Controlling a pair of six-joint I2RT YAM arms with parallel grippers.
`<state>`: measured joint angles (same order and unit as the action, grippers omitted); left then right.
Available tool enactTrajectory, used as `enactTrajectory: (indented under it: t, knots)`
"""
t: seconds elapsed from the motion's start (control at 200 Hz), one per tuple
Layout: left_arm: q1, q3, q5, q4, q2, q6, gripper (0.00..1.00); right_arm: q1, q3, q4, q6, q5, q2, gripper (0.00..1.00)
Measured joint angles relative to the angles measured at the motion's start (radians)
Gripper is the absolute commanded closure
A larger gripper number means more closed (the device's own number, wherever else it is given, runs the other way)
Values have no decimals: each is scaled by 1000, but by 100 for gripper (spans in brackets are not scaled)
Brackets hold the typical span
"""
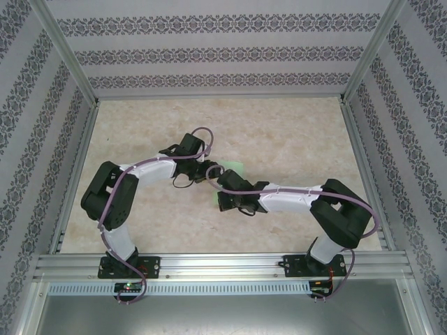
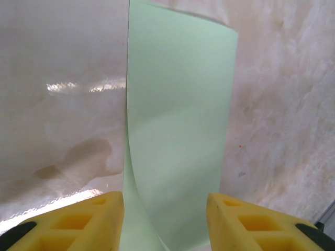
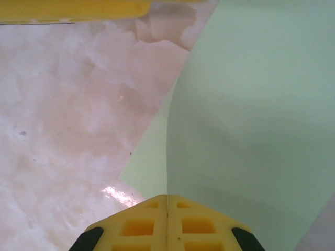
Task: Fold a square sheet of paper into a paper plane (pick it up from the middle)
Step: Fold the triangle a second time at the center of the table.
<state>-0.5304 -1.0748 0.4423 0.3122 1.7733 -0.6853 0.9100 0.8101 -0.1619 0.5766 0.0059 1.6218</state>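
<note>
The square sheet of paper (image 1: 231, 169) is pale green and lies at the middle of the table, where both grippers meet. In the right wrist view the sheet (image 3: 251, 115) curls up from the table, and its raised edge runs into the seam of my right gripper (image 3: 167, 197), whose yellow fingers are shut on it. In the left wrist view the sheet (image 2: 178, 104) stands as a curved strip between the two fingers of my left gripper (image 2: 165, 201), which are apart and not pressing it. One left finger (image 3: 73, 10) shows at the top of the right wrist view.
The marbled tabletop (image 1: 293, 139) is ringed by patterned walls (image 1: 209, 49) and an aluminium frame, with a rail (image 1: 223, 265) along the near edge. Both arms (image 1: 115, 195) (image 1: 335, 209) reach inward from their bases.
</note>
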Motion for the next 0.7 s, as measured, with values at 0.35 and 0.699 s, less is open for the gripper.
enactTrajectory:
  t: [0.35,0.699]
  knots:
    - [0,49,-50,13,-91,3,72,-135,-74,185,43,-249,-8,100]
    - [0,87,-96,27,-145,2,78,-140,-78,379,198,-327,25,100]
